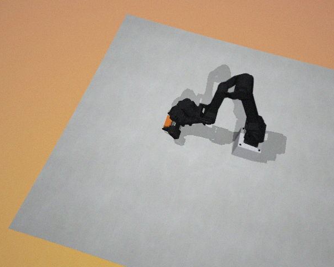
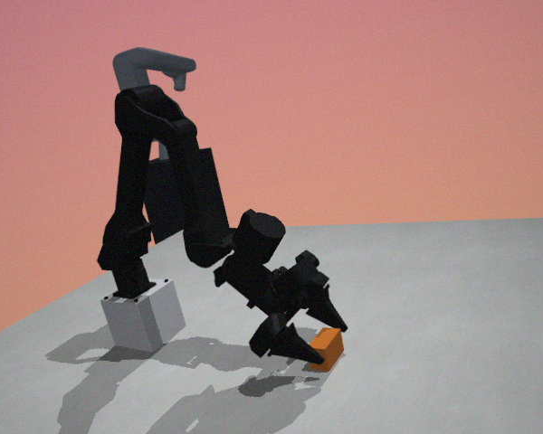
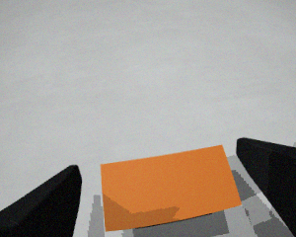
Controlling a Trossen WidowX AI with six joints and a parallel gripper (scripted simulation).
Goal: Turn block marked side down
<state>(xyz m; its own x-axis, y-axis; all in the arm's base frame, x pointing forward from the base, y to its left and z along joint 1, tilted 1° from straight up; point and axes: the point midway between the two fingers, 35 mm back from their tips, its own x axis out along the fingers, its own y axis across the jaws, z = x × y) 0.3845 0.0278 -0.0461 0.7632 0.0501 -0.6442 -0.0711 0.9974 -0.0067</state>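
The orange block (image 1: pixel 167 122) (image 2: pixel 328 340) (image 3: pixel 168 185) rests on the grey table (image 1: pixel 103 172) (image 2: pixel 449 303) (image 3: pixel 138 74). In the wrist view it sits low in the middle, with a plain orange face up. A thin dark line shows along its near lower edge there; the dark marked side is otherwise hidden. My gripper (image 1: pixel 166 121) (image 2: pixel 334 345) (image 3: pixel 161 160) is wide open and tilted downward. Its fingers stand on either side of the block, with a gap on each side in the wrist view. In the top view the arm partly covers the block.
The arm's pale base (image 1: pixel 249 148) (image 2: pixel 128 322) stands on the table, to the right in the top view. A grey bent post (image 2: pixel 157 58) rises behind the arm in the exterior view. The table's left edge lies well beyond the block in the top view.
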